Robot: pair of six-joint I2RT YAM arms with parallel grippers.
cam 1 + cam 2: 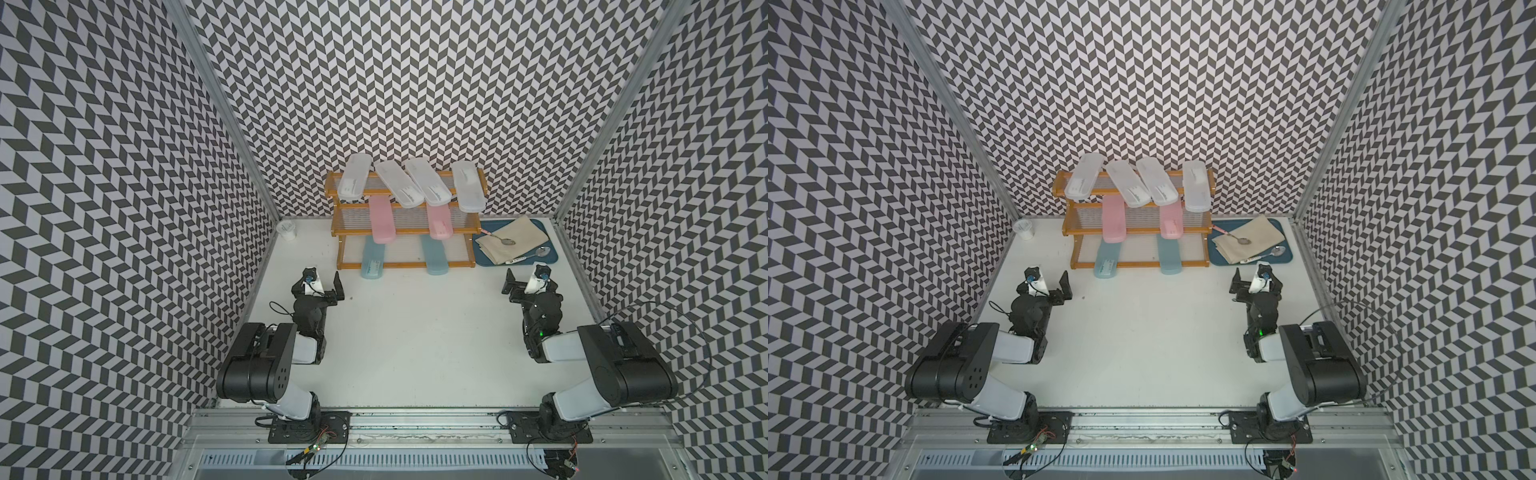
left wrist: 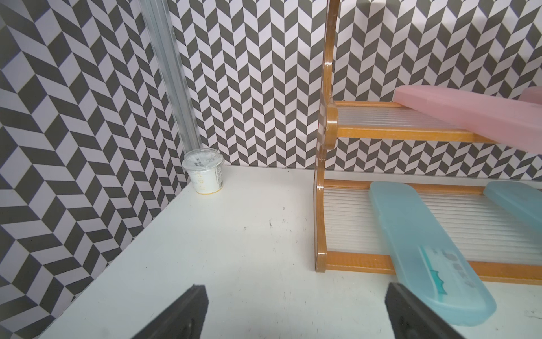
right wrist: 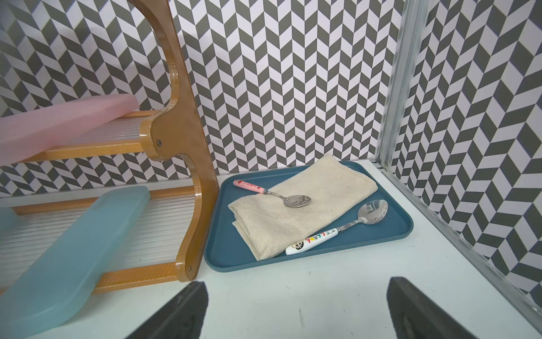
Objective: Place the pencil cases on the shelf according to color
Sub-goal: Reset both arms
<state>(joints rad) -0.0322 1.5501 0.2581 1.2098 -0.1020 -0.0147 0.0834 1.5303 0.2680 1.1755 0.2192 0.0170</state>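
Eight pencil cases (image 1: 383, 224) fill my shelf (image 1: 405, 264) at twelve o'clock; tray (image 3: 390, 232) at two holds cloth (image 3: 322, 187), spoons (image 3: 372, 212); left gripper (image 2: 294, 289), right gripper (image 3: 296, 286) gape empty.

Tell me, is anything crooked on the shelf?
Yes. On the top tier of the shelf, the two middle white cases lie slanted sideways, and the far-left one slants the other way; the rest sit nearly straight. Every case hangs over its tier's front edge.
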